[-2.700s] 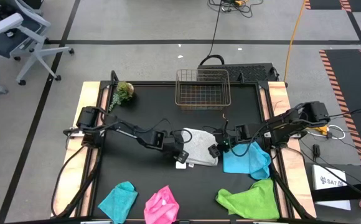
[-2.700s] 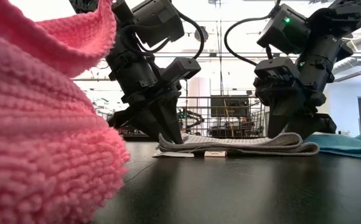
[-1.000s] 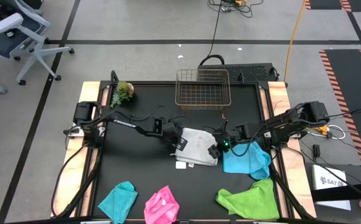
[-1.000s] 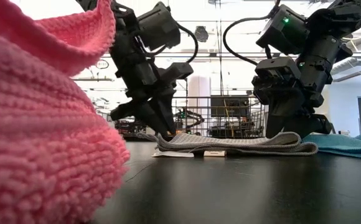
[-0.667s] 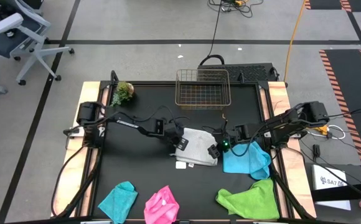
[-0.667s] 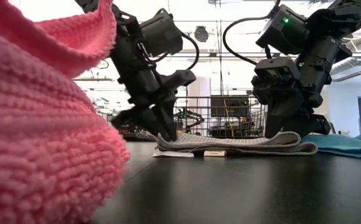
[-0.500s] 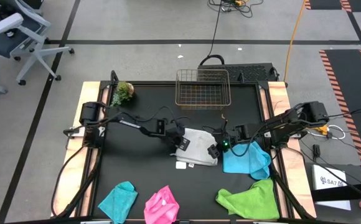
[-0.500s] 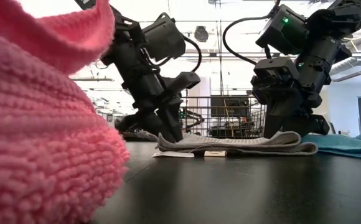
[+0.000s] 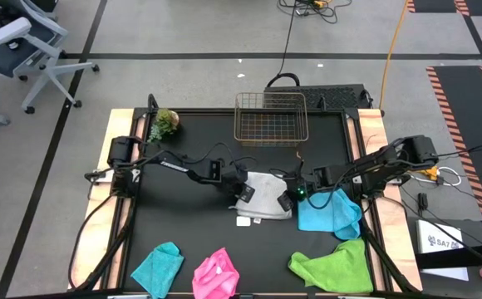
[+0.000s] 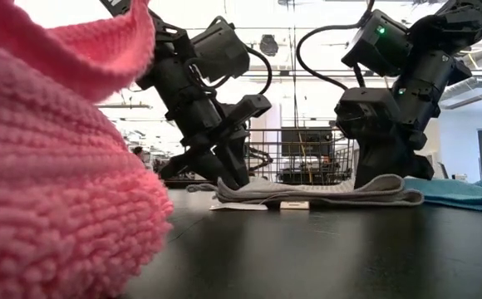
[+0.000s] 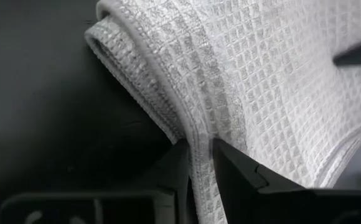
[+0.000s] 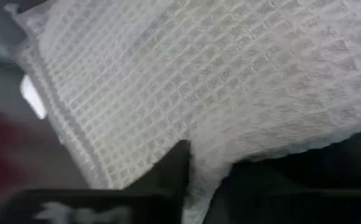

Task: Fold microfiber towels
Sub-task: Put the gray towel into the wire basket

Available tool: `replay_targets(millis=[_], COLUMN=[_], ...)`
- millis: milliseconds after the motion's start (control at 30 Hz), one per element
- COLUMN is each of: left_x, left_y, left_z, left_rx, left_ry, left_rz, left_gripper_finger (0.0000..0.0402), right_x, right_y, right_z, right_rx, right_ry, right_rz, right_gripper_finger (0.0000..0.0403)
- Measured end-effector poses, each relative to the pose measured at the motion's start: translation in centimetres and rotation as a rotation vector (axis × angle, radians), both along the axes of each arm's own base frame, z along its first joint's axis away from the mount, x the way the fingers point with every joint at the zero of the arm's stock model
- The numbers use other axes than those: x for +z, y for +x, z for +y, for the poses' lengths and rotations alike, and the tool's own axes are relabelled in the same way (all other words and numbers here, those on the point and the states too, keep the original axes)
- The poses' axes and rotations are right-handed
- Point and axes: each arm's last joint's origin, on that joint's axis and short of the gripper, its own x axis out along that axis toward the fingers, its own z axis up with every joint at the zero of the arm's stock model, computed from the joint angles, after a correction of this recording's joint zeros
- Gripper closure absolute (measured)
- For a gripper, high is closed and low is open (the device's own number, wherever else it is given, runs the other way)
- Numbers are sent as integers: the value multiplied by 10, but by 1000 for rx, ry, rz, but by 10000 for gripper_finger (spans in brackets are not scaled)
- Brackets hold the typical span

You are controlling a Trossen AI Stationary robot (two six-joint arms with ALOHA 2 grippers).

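The white towel [image 9: 262, 197] lay half-folded mid-table, soft, light and limp. The left gripper [image 11: 199, 163] pinched its layered hem; the right gripper [image 12: 196, 171] was clamped on the opposite edge. Corners and hems looked the surest holds

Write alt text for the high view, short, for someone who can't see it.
Overhead view of a black table: both arms meet at a folded white towel in the middle, left gripper on its left edge, right gripper on its right edge. A sky blue towel lies to the right of the white one, lime green, hot pink and teal towels along the front; a wire basket and small plant sit behind.
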Motion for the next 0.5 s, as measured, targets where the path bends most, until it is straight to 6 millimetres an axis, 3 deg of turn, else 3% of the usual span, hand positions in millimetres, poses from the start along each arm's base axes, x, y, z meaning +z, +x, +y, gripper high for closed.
replay_targets(millis=[67,167,500], left_x=[0,0,0], left_y=[0,0,1], left_z=[0,0,1], left_rx=[0,-23,-21], left_ry=[4,24,52], left_rz=[6,-3,-16], left_gripper_finger=[342,386,398], right_x=[0,0,1], right_y=[0,0,1], right_z=[0,0,0], right_rx=[24,32,33], right_ry=[-22,-31,-19], right_rz=[-1,-2,-16], right_gripper_finger=[385,389,399])
